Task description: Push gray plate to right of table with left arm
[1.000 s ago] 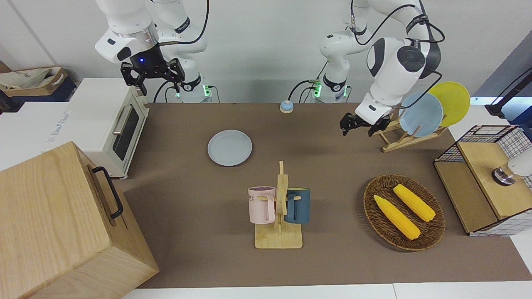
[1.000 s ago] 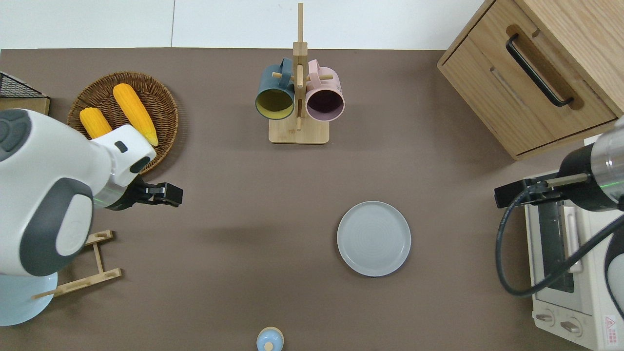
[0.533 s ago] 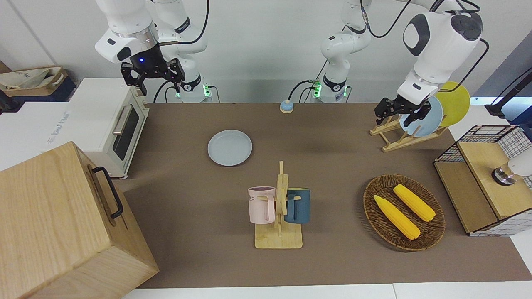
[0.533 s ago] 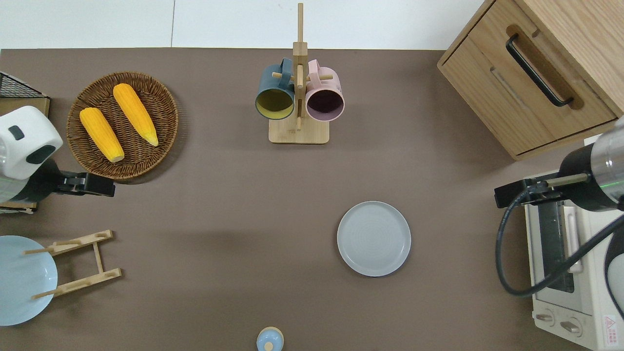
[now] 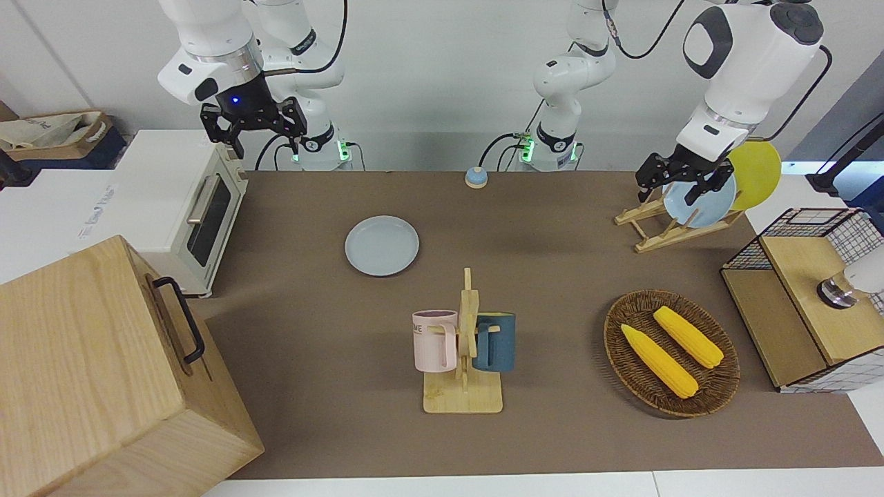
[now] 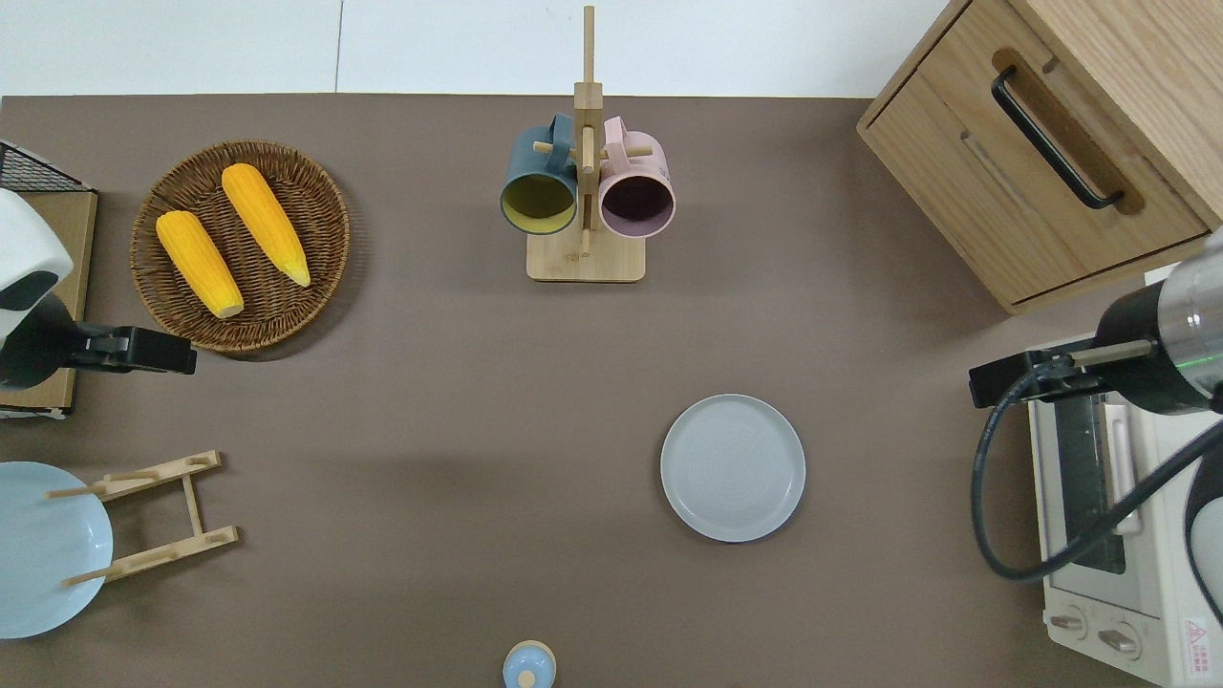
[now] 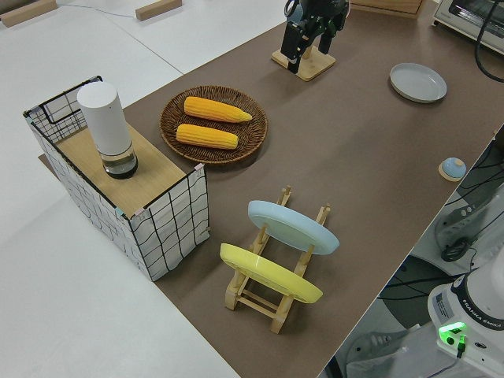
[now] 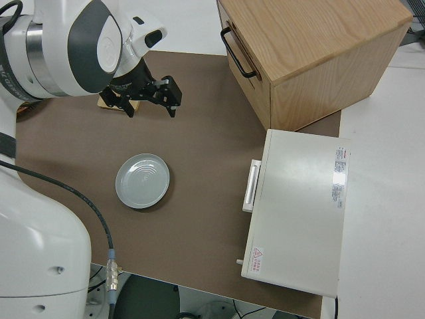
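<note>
The table [image 6: 459, 382] is carrying everything, and at the right arm's end of it are sitting the biggest pieces, a wooden cabinet [image 6: 1061, 124] and a white toaster oven [image 8: 299, 212] with a red warning sticker on its top whose print is too small to read. The left arm [image 5: 746, 62] is hanging over its own end of the table, and the left gripper [image 6: 153, 350] is poised over bare table just beside the wicker basket [image 6: 241, 245] of corn, its fingers spread and holding nothing. The right gripper [image 5: 254, 124] is parked with its fingers also apart and empty. The gray plate [image 6: 733, 468] is lying flat on the open tabletop, well apart from the left gripper, toward the right arm's end and a little nearer to the robots than the mug rack [image 6: 585, 191]. Being round, it is offering no long axis to line up with. The coming move seems to turn on this: the plate is lying between the left gripper and the goal end, so the gripper likely needs only to come down at the plate's rim facing the left arm's end and sweep on across. The right arm is sitting nearer to the plate, yet the task is naming the left. The pink mug [image 5: 435, 339] is showing the letters "ME".
</note>
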Robot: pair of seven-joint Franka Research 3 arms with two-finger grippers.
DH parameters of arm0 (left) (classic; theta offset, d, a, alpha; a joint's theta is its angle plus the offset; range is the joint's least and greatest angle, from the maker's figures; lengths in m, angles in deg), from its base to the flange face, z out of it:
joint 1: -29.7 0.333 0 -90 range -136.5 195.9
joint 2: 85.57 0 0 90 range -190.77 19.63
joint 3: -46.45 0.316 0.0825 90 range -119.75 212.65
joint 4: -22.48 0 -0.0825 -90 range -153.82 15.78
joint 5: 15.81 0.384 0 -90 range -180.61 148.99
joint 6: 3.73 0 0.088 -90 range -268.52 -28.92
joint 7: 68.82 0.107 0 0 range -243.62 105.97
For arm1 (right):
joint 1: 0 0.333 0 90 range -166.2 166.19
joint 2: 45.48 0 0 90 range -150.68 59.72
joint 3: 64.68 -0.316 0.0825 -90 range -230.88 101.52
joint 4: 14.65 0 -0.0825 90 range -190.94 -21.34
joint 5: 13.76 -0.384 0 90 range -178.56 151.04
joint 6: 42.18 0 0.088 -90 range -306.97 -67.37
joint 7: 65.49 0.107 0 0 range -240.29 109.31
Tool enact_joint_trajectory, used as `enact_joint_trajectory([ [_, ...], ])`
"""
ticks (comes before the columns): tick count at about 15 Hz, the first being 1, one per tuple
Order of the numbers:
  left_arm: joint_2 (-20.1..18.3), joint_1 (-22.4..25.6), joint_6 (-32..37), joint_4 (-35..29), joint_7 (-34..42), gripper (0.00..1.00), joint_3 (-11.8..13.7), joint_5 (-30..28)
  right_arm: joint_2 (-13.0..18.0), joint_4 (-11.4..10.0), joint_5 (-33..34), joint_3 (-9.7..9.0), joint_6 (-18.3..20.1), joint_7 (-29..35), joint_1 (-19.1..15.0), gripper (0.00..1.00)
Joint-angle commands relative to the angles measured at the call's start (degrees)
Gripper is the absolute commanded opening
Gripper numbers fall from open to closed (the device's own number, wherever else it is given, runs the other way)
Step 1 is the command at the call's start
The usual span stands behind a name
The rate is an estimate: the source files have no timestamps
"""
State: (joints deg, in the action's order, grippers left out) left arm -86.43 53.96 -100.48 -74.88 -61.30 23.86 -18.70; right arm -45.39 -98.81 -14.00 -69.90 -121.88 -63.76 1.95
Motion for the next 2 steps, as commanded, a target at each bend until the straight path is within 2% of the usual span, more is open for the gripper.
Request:
enact_joint_trajectory([
  [1, 0.59, -0.01, 1.75, 1.56, 0.56, 0.99, 0.17, 0.95, 0.43, -0.03, -0.55, -0.32, 0.69, -0.15, -0.63, 0.983],
  [2, 0.59, -0.01, 1.75, 1.56, 0.56, 0.99, 0.17, 0.95, 0.43, -0.03, -0.46, -0.23, 0.69, -0.15, -0.63, 0.983],
])
